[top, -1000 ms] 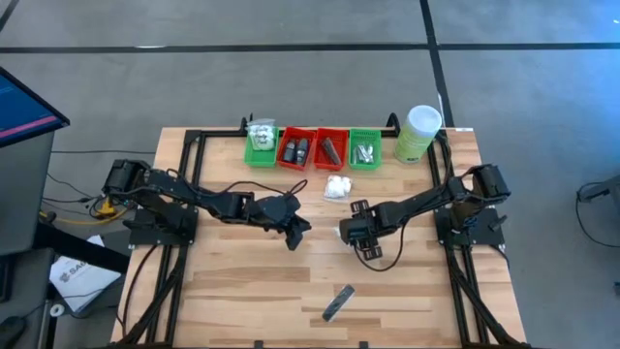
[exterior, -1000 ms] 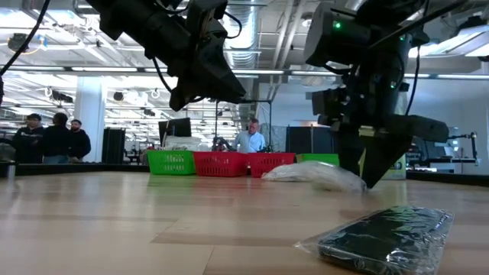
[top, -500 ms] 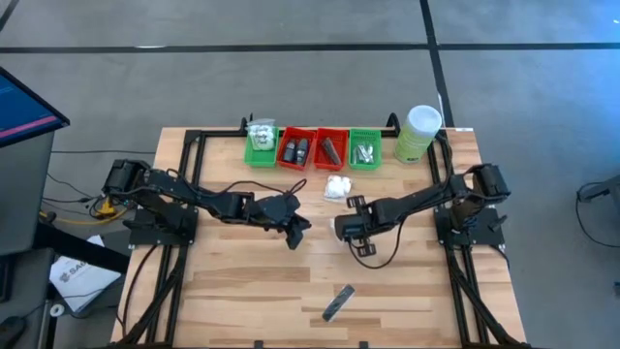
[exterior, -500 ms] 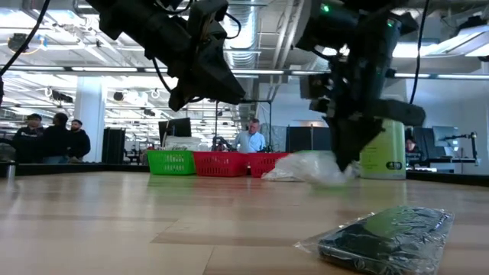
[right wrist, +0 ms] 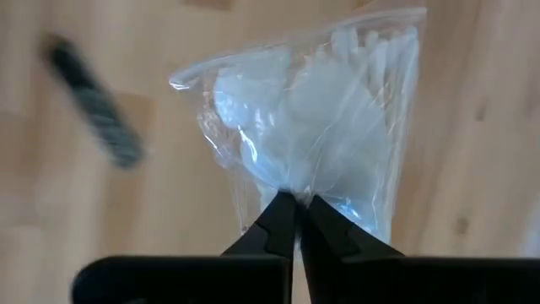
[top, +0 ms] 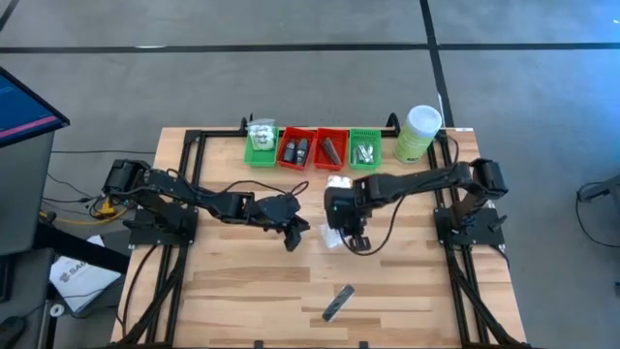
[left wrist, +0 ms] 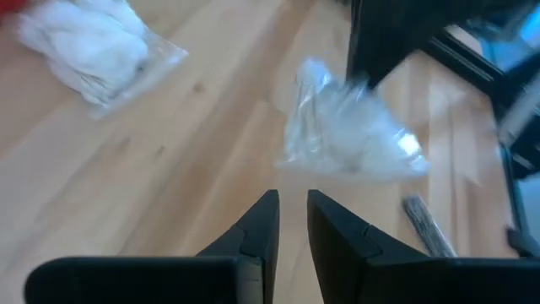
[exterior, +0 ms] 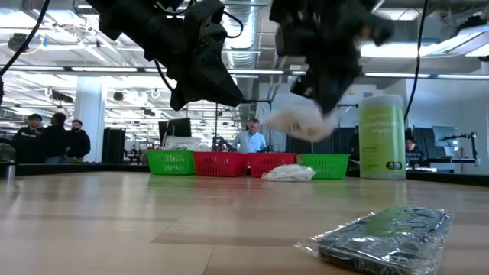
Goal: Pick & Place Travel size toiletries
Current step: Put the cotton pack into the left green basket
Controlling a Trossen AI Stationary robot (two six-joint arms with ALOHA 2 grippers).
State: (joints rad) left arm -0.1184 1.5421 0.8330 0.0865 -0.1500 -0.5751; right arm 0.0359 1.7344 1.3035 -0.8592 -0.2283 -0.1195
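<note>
While the worktop point(top: 242, 291) carries four trays along its far edge, two green point(top: 261, 147) and two red point(top: 296, 148), a pale green canister point(top: 418, 134) stands beside them. Right gripper point(right wrist: 294, 207) hangs above mid-worktop, arm stretched across, fingers point(right wrist: 274, 221) pressed together pinching the edge of a clear white packet point(right wrist: 312, 127) lifted off the wood. Left gripper point(left wrist: 287, 207) hovers just beside it, fingers narrowly apart, holding nothing. Second white packet point(top: 338, 182) lies near the trays. One dark wrapped bar point(top: 337, 301) lies near the front edge.
</note>
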